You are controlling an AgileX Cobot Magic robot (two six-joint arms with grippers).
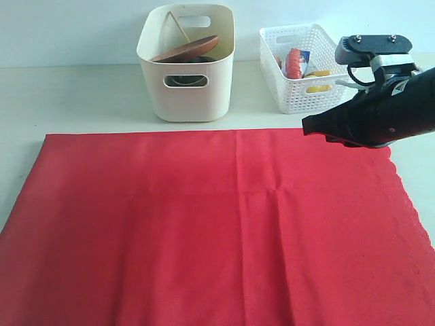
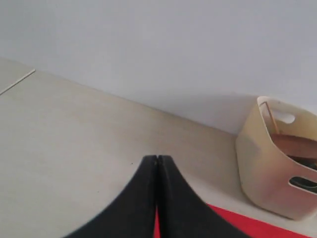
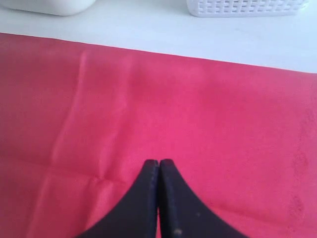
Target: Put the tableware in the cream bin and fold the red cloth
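Observation:
The red cloth (image 1: 204, 224) lies spread flat over the table, its scalloped edge at the right. At the back stands the cream bin (image 1: 187, 64), with the brown wooden plate (image 1: 187, 49) tilted inside and a chopstick (image 1: 179, 26) sticking up. My right gripper (image 1: 307, 126) hovers shut and empty above the cloth's far right part; the right wrist view shows its tips (image 3: 158, 162) over the red cloth (image 3: 173, 109). My left gripper (image 2: 157, 158) is shut and empty, over the bare table beside the cream bin (image 2: 270, 163) and the cloth's corner (image 2: 257, 225). The left arm is outside the exterior view.
A white lattice basket (image 1: 302, 68) with food items and a carton stands right of the bin; its lower wall (image 3: 247, 7) shows in the right wrist view. A pale wall runs behind the table. The bare tabletop (image 1: 75, 95) extends left of the bin.

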